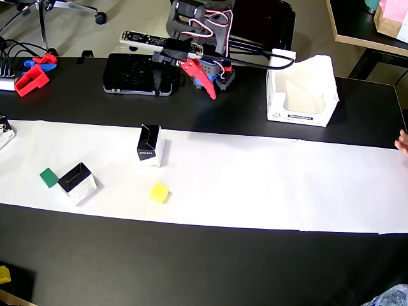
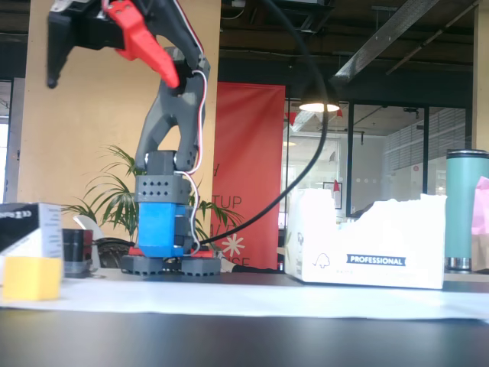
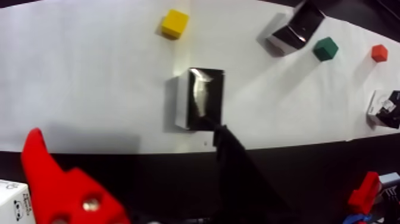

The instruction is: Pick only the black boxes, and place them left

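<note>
On the white paper strip point(image 1: 255, 185), one black box point(image 1: 150, 145) stands upright just in front of the arm. A second black box point(image 1: 77, 182) lies further left. The wrist view shows the nearer black box point(image 3: 202, 98) under the fingers, the other black box point(image 3: 296, 30) beyond it, and a third black box point(image 3: 386, 108) at the right edge. My gripper point(image 1: 185, 89) hangs raised over the table's back edge, open and empty. Its red finger point(image 3: 65, 190) and black finger point(image 3: 238, 167) are spread wide. In the fixed view the gripper point(image 2: 112, 80) is high at the upper left.
A green cube point(image 1: 48, 177) sits beside the left box, a yellow cube point(image 1: 159, 192) nearer the front, and an orange cube point(image 3: 379, 52) far off. A white cardboard tray point(image 1: 301, 92) stands at the back right. Red and blue parts point(image 1: 32, 73) lie back left. A hand point(image 1: 401, 141) shows at the right edge.
</note>
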